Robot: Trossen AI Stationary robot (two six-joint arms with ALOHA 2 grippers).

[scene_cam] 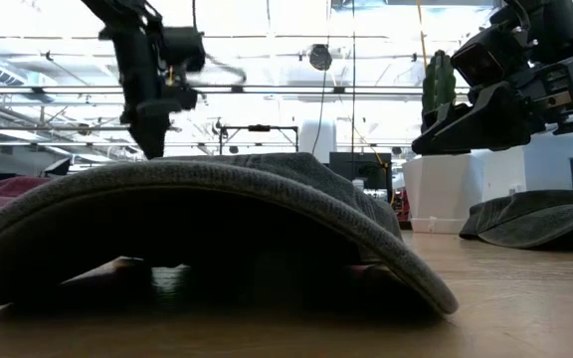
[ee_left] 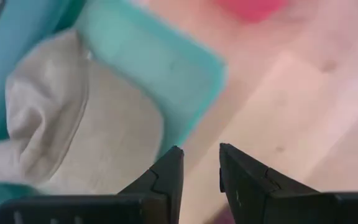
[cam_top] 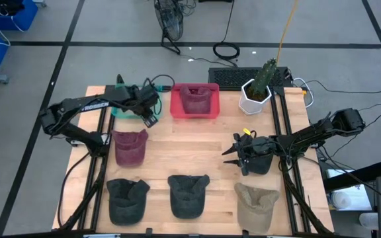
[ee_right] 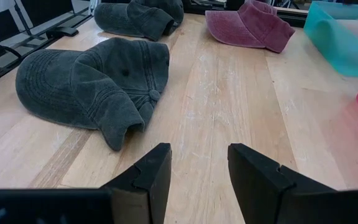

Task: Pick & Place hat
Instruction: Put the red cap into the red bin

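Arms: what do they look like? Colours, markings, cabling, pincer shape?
Both are dark, slim, jointed links. The left arm carries white lettering along one link; black cables trail off the right arm. Each ends in a two-finger black pincer, left pincer and right pincer, with blocky, angular fingers.

The table (cam_top: pixel 223 142) carries 6 hats in the high view, plus a 7th seen only from the wrists. 2 are maroon: 1 near the left edge (cam_top: pixel 130 146) and 1 inside the red bin (cam_top: pixel 194 100). 3 are dark grey: 1 at the front-left corner (cam_top: pixel 126 199), 1 at the front edge's middle (cam_top: pixel 188 194), and 1 near the right edge, mostly hidden (cam_top: pixel 258 164). 1 tan hat (cam_top: pixel 256 205) lies at the front-right corner. 1 pale hat (ee_left: pixel 48 124) sits in the teal bin.

There are 2 bins: 1 red (cam_top: pixel 177 109), 1 teal (cam_top: pixel 119 111). 1 potted plant (cam_top: pixel 258 89) stands at the back-right corner.
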